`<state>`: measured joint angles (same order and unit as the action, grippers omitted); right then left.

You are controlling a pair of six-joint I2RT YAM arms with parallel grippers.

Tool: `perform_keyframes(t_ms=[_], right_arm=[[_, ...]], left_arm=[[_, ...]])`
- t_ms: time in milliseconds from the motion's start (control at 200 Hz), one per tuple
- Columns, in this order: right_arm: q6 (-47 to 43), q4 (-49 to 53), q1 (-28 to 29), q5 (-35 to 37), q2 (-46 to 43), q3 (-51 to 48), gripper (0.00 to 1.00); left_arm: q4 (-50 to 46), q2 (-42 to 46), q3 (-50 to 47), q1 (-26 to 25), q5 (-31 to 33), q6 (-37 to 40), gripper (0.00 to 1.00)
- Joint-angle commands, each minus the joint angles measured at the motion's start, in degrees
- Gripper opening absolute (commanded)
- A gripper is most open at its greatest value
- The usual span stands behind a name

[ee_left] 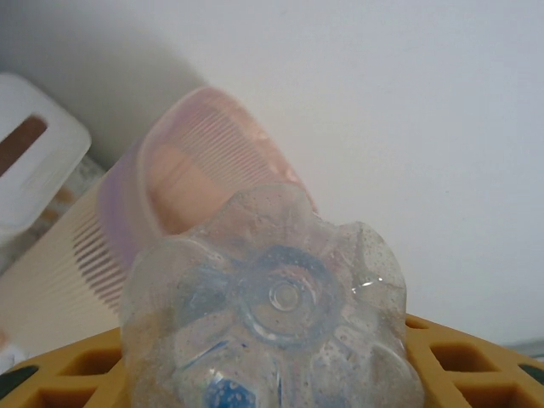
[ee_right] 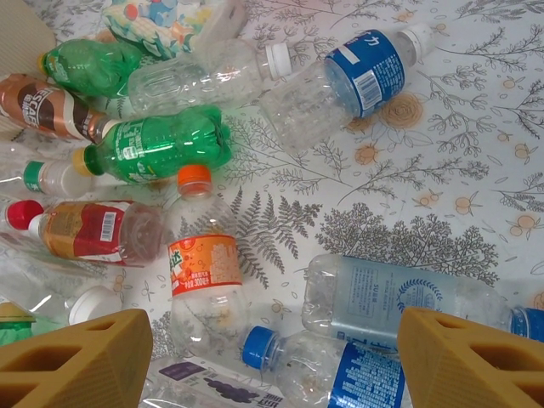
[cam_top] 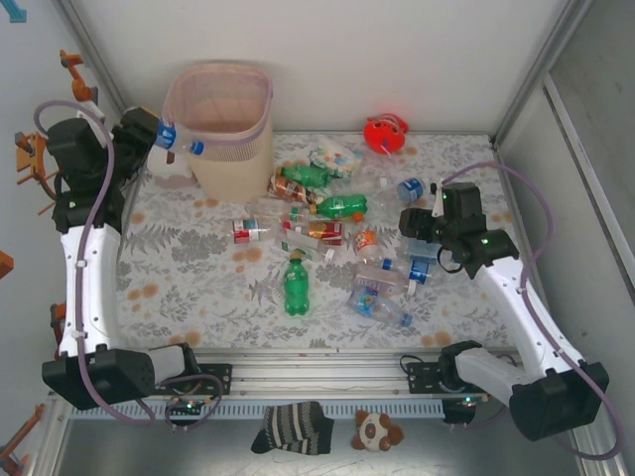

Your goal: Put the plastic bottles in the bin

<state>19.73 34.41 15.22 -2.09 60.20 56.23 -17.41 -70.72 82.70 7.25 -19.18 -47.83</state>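
Left arm: runs up the left side of the table (cam_top: 189, 268), elbow high, wrist bent in toward the bin (cam_top: 223, 164). The left gripper (cam_top: 159, 137) is clamped on a clear bottle (cam_top: 179, 141). The bottle lies roughly level, its blue cap pointing at the bin's near-left corner, just beside the rim; contact cannot be told.

Left wrist view: the bottle's lobed base (ee_left: 272, 314) sits between the yellow fingers (ee_left: 476, 361). The pink bin (ee_left: 204, 170) is beyond it, with a white box (ee_left: 34, 161) to the left.

Right arm: reaches from its base in toward the middle, forearm sloping up and left. The right gripper (cam_top: 417, 226) hangs over the right edge of the plastic bottles (cam_top: 327, 213).

Right wrist view: the fingers (ee_right: 467, 357) are spread wide and grip nothing. Below the gap lie a blue-capped bottle (ee_right: 323, 370) and an orange-labelled bottle (ee_right: 204, 263).

The other bottles are scattered on the table right of the bin. One green bottle (cam_top: 296, 283) lies apart, nearer the arms.
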Motion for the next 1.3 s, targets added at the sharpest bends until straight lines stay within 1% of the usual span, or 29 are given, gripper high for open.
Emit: perform_keyframes(t_ms=[0, 145, 305, 526, 676, 831, 886, 1297], right_arm=[[0.4, -1.2, 0.5, -0.4, 0.5, 0.7, 0.75], [0.3, -1.0, 0.4, -0.4, 1.1, 1.7, 0.75], [0.2, -0.7, 0.4, 0.1, 1.2, 2.3, 0.75], [0.3, -0.6, 0.5, 0.6, 1.0, 2.1, 0.75], [0.5, -1.1, 0.5, 0.4, 1.7, 2.3, 0.75], [0.6, -1.6, 0.6, 0.4, 2.2, 2.5, 0.75], [0.5, -1.6, 0.5, 0.5, 2.4, 2.6, 0.75], [0.6, -1.8, 0.5, 0.8, 2.8, 2.7, 0.75]], left_arm=[[-0.5, -2.6, 5.9, -1.1, -0.1, 11.3, 0.43], [-5.9, -8.4, 15.5, -3.2, 3.0, 17.3, 0.39], [-11.2, -16.0, 26.3, -6.6, 6.9, 22.8, 0.38], [-19.1, -28.9, 41.3, -9.5, 11.0, 29.3, 0.37], [-25.5, -38.3, 53.6, -12.1, 15.9, 35.4, 0.37], [-33.3, -48.2, 66.8, -13.4, 18.1, 39.0, 0.37], [-33.8, -49.9, 67.9, -13.5, 18.2, 39.3, 0.37], [-34.7, -58.2, 66.8, -13.7, 18.0, 40.4, 0.37]])
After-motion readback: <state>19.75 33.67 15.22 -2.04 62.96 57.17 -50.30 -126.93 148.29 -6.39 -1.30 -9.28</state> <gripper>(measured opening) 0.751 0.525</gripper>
